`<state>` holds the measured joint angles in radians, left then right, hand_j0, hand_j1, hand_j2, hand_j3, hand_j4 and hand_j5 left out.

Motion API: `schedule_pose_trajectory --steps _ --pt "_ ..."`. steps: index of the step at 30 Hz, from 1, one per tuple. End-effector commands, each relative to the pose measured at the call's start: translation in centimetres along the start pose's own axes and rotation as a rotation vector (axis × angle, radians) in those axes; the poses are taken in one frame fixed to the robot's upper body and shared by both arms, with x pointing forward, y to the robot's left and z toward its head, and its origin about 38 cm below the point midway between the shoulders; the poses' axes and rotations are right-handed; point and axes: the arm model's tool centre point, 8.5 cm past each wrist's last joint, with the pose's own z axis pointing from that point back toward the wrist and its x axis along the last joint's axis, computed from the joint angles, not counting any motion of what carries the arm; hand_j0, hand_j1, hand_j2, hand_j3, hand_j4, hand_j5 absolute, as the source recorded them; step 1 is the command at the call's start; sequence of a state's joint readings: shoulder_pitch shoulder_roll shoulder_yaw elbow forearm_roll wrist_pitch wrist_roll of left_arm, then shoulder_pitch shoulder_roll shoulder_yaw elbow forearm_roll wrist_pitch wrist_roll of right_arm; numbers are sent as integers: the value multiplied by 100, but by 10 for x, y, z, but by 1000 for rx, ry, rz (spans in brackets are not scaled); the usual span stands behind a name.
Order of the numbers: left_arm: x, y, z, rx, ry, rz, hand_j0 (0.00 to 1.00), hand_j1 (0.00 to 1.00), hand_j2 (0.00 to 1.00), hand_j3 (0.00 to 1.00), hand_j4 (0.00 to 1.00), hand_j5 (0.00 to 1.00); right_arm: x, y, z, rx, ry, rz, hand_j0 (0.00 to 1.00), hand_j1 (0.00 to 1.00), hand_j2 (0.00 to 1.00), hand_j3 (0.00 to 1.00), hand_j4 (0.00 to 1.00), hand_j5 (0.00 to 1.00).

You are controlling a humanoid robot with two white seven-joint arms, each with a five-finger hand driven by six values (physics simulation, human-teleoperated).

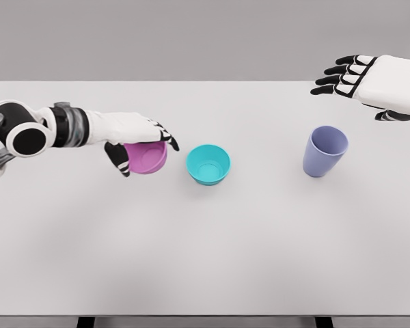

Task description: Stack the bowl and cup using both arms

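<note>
A pink bowl (149, 158) is held at the left of the white table (205, 260), with my left hand (145, 142) shut on its rim from above, thumb down its near side. Just right of it, a teal bowl (208, 164) sits upright on the table, apart from the pink one. A lavender cup (324, 151) stands upright at the right. My right hand (348, 76) hovers open above and behind the cup, fingers spread and pointing left, touching nothing.
The table's far edge (205, 82) runs behind both hands. Its front edge (205, 316) shows near the bottom of the view.
</note>
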<state>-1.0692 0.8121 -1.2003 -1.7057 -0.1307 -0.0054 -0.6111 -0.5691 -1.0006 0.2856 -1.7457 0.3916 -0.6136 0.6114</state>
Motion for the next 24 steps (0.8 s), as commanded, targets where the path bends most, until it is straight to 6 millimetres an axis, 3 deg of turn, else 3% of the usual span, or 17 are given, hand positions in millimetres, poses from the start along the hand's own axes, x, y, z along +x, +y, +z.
schedule_pose_trajectory --steps 1,24 --pt "3 2 -2 4 -10 -4 86 86 86 86 86 86 0 0 0 -2 1 -3 100 100 100 100 100 100" --pt "39 24 -29 38 -100 -48 85 85 85 85 85 85 0 0 0 -2 0 -5 100 100 100 100 100 100"
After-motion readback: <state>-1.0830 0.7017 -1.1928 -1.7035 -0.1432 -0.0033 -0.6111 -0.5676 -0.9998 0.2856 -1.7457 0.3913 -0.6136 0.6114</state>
